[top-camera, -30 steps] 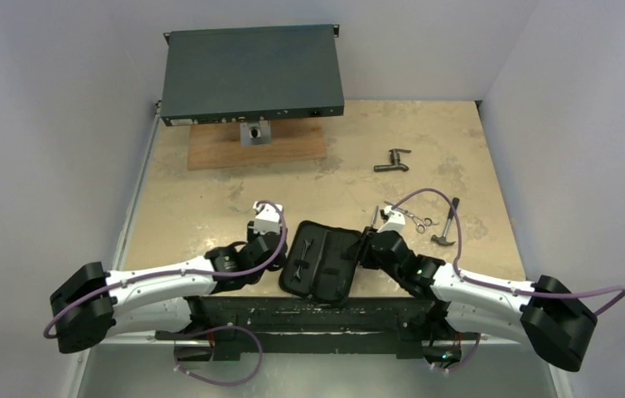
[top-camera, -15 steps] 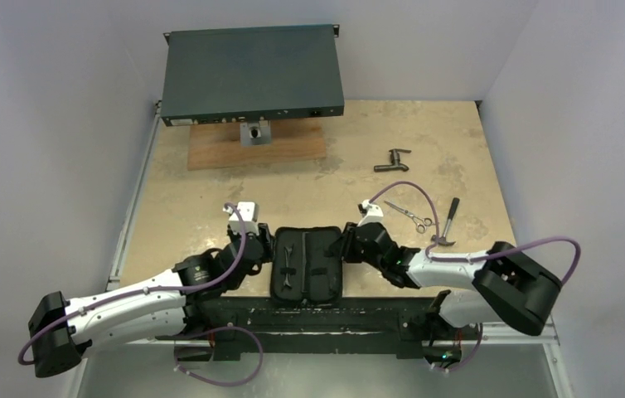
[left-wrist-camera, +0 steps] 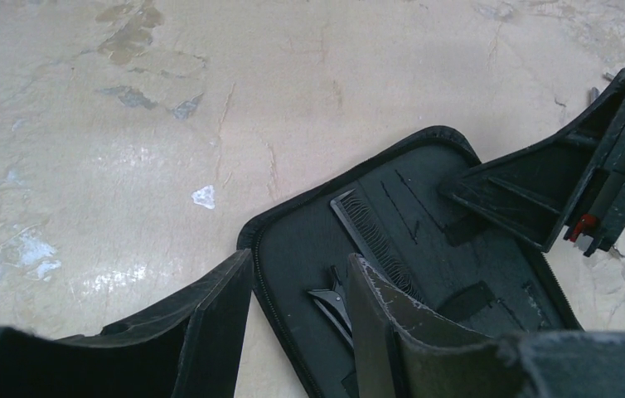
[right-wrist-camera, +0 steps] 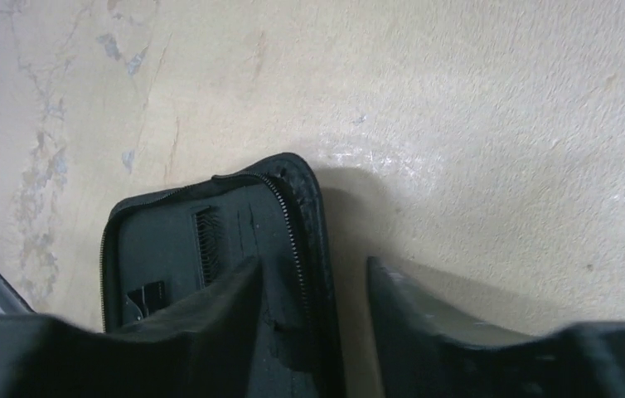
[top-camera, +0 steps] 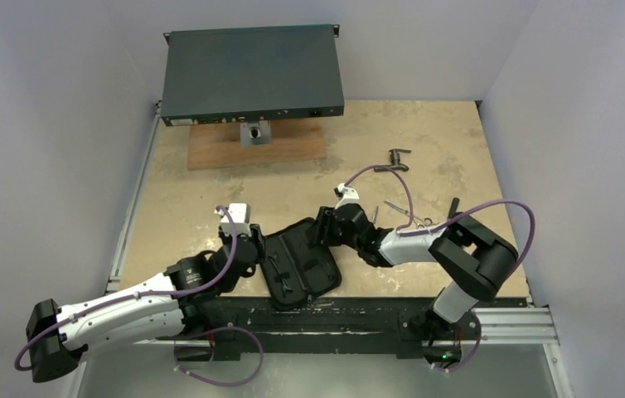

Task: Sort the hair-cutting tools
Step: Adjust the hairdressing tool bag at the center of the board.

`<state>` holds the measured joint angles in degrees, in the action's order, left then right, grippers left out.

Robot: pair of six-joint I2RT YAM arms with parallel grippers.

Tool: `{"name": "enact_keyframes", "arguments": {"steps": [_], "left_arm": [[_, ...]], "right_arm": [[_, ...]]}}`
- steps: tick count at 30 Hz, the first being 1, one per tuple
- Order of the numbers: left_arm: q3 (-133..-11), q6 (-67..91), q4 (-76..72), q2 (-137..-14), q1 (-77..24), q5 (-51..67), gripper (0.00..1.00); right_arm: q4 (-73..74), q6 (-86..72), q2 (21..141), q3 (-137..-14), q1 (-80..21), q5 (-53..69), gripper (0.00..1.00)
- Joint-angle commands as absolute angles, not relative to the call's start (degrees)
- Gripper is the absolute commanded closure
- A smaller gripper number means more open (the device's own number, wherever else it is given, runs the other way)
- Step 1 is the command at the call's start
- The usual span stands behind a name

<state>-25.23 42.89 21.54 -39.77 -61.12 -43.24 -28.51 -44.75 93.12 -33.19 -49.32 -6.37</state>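
Left wrist view: my left gripper (left-wrist-camera: 299,257) stands half-wide and holds nothing. Its fingers straddle the lower-left rim of the open black zip case (left-wrist-camera: 421,170); can't tell if they touch it. Inside the case: one black comb (left-wrist-camera: 375,240) lying diagonally mid-frame, and one black clip (left-wrist-camera: 330,298) just beside it, partly hidden by my finger.

My right gripper (right-wrist-camera: 311,261) is also half-wide with nothing held. It straddles the case's opposite rim near a corner, and a gap shows between the rim and the outer finger.

Top view: one case, lower centre, between both grippers. One pair of silver scissors (top-camera: 404,212) lies outside the case on the table (top-camera: 210,191), right of centre, beside my right forearm. One hammer (top-camera: 453,203) is mostly hidden behind that arm. One dark T-shaped fitting (top-camera: 392,159) sits further up on the right. One dark flat equipment box (top-camera: 251,70) rests on one wooden board (top-camera: 210,153), upper centre.

The table is beige, scuffed and blotchy. Pale lilac-grey walls close it in on three sides.
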Motion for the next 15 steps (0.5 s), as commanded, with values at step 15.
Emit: {"name": "enact_keyframes", "arguments": {"steps": [15], "left_arm": [[-24.28,41.7,15.97,-38.25,-61.02,-44.98,0.53]], "right_arm": [[7.43,-44.73,68.61,-36.15,-41.85,-24.02,0.43]]}}
